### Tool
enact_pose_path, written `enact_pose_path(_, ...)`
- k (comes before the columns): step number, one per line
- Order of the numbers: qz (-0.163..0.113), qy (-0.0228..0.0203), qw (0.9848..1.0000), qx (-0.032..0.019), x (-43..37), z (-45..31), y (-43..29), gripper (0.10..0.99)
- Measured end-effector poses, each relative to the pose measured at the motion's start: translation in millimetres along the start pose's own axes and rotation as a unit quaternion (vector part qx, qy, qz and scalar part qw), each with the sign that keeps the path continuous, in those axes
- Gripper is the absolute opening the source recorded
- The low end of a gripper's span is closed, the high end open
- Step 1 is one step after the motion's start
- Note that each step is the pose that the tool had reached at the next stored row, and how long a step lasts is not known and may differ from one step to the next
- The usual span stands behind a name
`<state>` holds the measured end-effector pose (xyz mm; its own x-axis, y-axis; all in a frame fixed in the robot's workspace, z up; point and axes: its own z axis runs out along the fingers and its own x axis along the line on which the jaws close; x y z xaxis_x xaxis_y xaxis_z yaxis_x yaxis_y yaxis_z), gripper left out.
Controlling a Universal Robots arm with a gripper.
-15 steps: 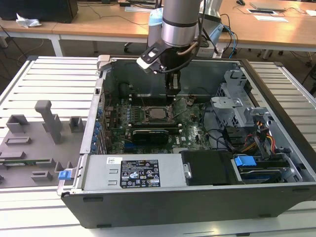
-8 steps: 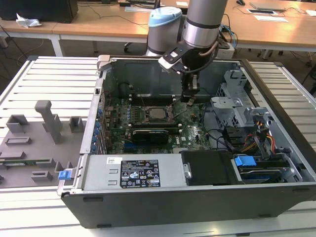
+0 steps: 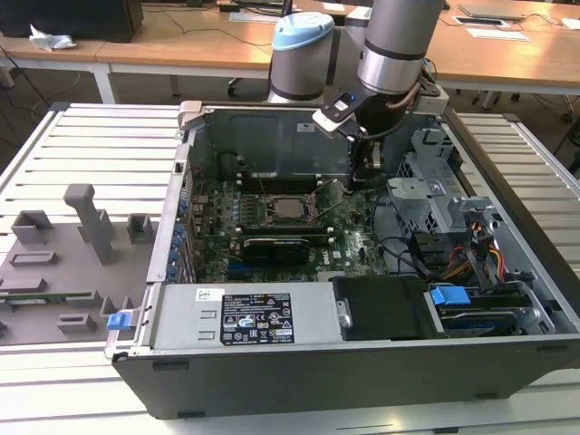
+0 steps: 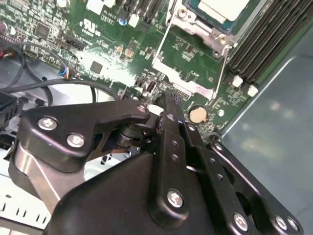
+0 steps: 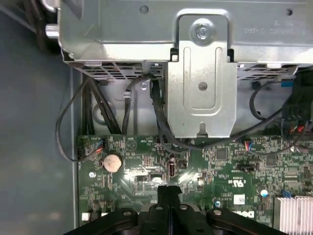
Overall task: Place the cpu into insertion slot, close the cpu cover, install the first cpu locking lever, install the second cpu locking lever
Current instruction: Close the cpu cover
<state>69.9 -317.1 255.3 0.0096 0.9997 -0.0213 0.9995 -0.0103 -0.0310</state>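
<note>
My fingers are pressed together with nothing between them, so in the first wrist view my gripper ends in one narrow black tip. I judge that suits nudging thin metal better than grasping. The tip hangs low over the green motherboard, near a round silvery coin cell. In the second wrist view, just beyond it lies a bright strip that I take for the free edge of the cpu cover. Its thin sides run back toward the socket, and the board shows through its window, so it seems to be raised rather than shut. I cannot tell whether I touch it. Past it the cpu lies flat, pale metal face up, seated in the insertion slot, with the long dark memory slots beside it. Further out, black cables droop under a folded, dull-grey steel bracket inside the open case.
</note>
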Motion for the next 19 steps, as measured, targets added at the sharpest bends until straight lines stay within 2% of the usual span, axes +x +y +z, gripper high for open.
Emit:
enact_pose_path(5,0.000,0.0000,1.0000,0.0005,0.2,11.1,1.0,0.106)
enact_pose_path(9,0.000,0.0000,1.0000,0.0008,0.2,11.5,1.0,0.106)
enact_pose_path(10,0.000,0.0006,1.0000,0.0030,0.3,11.6,1.1,0.106)
enact_pose_path(14,-0.001,0.0056,0.9996,0.0266,0.2,12.1,1.4,0.106)
enact_pose_path(19,-0.002,0.0106,0.9982,0.0596,0.3,12.8,2.0,0.106)
